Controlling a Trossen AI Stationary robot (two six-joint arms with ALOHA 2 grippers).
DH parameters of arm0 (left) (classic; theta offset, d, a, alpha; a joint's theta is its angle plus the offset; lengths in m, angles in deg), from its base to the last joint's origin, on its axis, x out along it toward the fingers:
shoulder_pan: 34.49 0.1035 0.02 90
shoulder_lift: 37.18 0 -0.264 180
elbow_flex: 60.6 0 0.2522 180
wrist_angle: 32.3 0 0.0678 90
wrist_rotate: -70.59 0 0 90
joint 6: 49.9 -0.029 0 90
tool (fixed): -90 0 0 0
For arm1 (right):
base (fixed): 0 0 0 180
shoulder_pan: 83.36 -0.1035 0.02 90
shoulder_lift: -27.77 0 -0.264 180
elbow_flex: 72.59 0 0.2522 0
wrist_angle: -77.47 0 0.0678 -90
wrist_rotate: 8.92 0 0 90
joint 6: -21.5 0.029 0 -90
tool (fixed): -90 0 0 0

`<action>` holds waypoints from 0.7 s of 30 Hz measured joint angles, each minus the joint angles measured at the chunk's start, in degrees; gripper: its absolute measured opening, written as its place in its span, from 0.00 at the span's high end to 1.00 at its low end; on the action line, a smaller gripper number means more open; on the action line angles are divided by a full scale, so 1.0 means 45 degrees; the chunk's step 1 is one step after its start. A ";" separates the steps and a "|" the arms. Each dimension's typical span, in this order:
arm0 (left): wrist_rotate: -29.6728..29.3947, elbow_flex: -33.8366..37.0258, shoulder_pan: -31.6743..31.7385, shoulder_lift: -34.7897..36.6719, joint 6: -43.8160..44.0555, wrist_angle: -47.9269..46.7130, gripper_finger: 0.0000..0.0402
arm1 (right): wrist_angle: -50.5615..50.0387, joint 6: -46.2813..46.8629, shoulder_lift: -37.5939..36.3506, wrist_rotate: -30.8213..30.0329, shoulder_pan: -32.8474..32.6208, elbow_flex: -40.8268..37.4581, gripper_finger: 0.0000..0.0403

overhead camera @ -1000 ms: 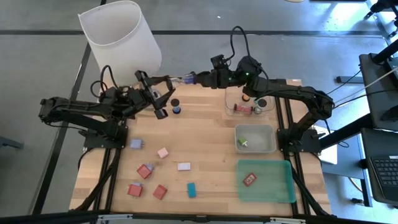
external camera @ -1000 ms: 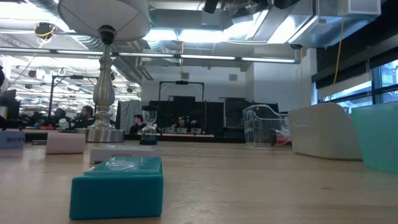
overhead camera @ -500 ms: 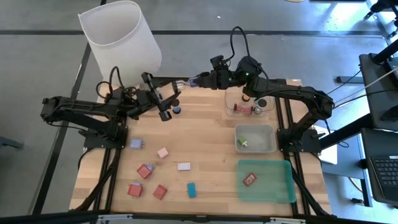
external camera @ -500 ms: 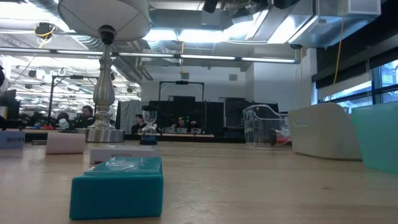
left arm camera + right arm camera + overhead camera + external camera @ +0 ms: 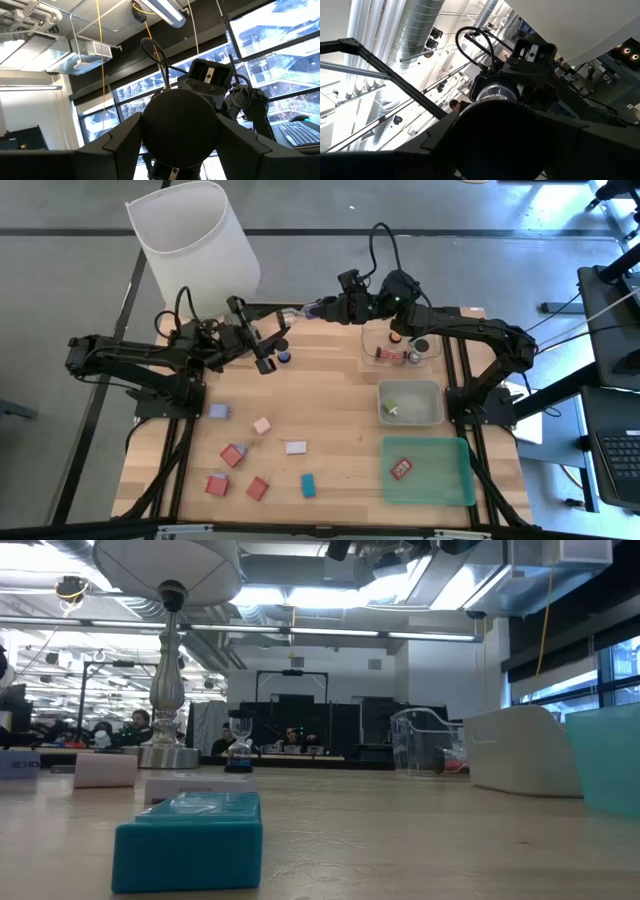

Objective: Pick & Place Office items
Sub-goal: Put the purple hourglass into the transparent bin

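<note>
We see the held piece best from the left wrist: a clear piece with a dark end, met end-on, its round dark face filling the gap between the fingers (image 5: pixel 112 145), which press on both its sides. So the left gripper (image 5: pixel 278 330) is clamped on it, raised above the far edge of the table (image 5: pixel 340 420), just beside the lamp (image 5: pixel 195 240). Seen from above, the piece's long axis lies roughly level and runs along that far edge, pointing from the left gripper toward the right gripper (image 5: pixel 315 308), which faces it nose to nose. A pale bluish tip shows between the two. The right gripper grips the piece too, though its own wrist view gives only a dark round shape up close. Below the left gripper an hourglass with blue sand (image 5: pixel 284 356) stands upright on the wood. Nearer the front lie the loose blocks, well apart from one another: lavender block (image 5: pixel 218 411), pink block (image 5: pixel 262 425), white block (image 5: pixel 295 447), teal block (image 5: pixel 308 485) and three red blocks (image 5: pixel 233 454). On the right side the clear tray (image 5: pixel 375 340) holds small pieces, the grey tray (image 5: pixel 432 402) a green piece (image 5: pixel 390 408), and the green tray (image 5: pixel 440 480) one red piece (image 5: pixel 401 469).
</note>
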 joint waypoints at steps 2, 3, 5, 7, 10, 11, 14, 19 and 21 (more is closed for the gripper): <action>0.0046 0.0000 0.0005 0.0000 0.0000 -0.0004 0.47 | -0.0031 -0.0002 -0.0005 0.0003 0.0000 0.0000 0.48; 0.0075 0.0000 0.0005 0.0000 0.0000 -0.0005 0.47 | -0.0031 -0.0002 -0.0005 0.0003 0.0000 0.0000 0.48; 0.0091 0.0000 0.0005 0.0000 0.0076 -0.0007 0.46 | -0.0049 0.0003 -0.0005 0.0003 0.0000 0.0000 0.48; 0.0109 0.0000 0.0005 0.0000 0.0248 -0.0021 0.44 | -0.0075 0.0032 -0.0005 0.0006 0.0000 0.0000 0.48; 0.0152 0.0000 0.0005 0.0000 0.0660 -0.0090 0.39 | -0.0104 0.0047 -0.0005 0.0033 0.0000 0.0000 0.48; 0.0222 0.0000 0.0011 0.0000 0.0733 -0.0139 0.38 | -0.0130 0.0047 -0.0005 0.0047 0.0000 0.0000 0.48; 0.0352 0.0000 0.0010 0.0000 0.1070 -0.0249 0.34 | -0.0124 0.0047 -0.0005 0.0047 0.0000 0.0000 0.48; 0.0329 0.0000 0.0010 0.0000 0.1365 -0.0257 0.32 | -0.0130 0.0040 -0.0005 0.0140 0.0133 0.0000 0.48; 0.0297 0.0000 0.0010 0.0000 0.1375 -0.0253 0.32 | -0.0192 -0.0091 -0.0005 0.0204 0.0234 0.0000 0.48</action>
